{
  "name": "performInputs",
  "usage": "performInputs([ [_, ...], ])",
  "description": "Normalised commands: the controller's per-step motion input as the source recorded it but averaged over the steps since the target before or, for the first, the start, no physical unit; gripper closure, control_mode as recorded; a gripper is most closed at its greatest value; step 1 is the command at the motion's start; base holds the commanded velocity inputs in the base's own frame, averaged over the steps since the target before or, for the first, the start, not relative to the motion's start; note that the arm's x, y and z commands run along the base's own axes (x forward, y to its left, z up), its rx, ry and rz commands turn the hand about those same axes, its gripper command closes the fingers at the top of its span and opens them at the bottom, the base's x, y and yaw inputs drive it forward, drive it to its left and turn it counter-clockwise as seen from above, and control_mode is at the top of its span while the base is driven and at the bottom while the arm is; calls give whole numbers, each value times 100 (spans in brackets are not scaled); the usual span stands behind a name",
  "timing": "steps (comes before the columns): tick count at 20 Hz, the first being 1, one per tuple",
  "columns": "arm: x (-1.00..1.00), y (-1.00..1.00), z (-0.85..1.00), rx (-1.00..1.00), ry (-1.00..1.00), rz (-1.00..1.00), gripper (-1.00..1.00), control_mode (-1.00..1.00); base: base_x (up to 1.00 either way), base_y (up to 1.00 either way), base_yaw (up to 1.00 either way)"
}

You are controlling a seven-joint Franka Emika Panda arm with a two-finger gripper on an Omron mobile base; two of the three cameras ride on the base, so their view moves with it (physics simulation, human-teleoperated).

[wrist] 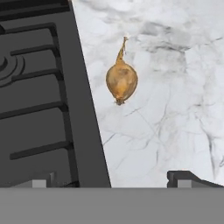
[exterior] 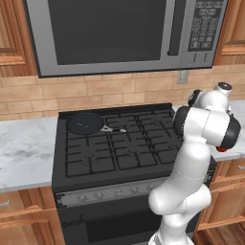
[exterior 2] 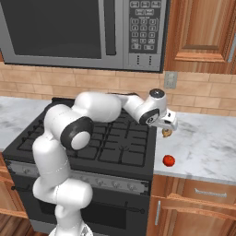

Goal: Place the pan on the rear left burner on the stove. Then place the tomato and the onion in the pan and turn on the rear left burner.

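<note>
Already done, by the look of it: pan [exterior: 85, 123] set on the rear left burner of the stove [exterior: 119, 162], handle pointing right. Now on the second step — fetching the vegetables, onion first.

Pincer [exterior 2: 167, 131] out over the marble counter [exterior 2: 207, 138] just right of the stove's edge, jaws spread wide and holding nothing. Seen from the hand: onion [wrist: 121, 80] lying on the counter ahead of the fingertips [wrist: 186, 178], roughly centred between them but not yet reached, stem end pointing away. Stove edge close on the pincer's left side. Tomato [exterior 2: 168, 160] well apart from the pincer, nearer the counter's front edge, untouched.

Next move, as a judgement: come down and slightly forward until the jaws straddle the bulb's widest part, then close — not on the thin stem. Round and smooth, so likely to roll or squirt out if pinched off-centre. After that, a long carry left and back to the pan; tomato and knob left for later.
</note>
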Motion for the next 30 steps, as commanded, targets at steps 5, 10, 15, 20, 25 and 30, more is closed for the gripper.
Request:
performInputs([
  [5,22,-5,-20,0,0,0,-100,-100,0,0,0],
  [10,18,-9,-20,0,0,0,-100,-100,0,0,0],
  [15,22,-12,-18,0,0,0,-100,-100,0,0,0],
  [20,29,-10,-13,0,0,0,-100,-100,0,0,0],
  [25,25,-8,-13,0,0,0,-100,-100,0,0,0],
  [30,26,-6,-14,0,0,0,-100,-100,0,0,0],
])
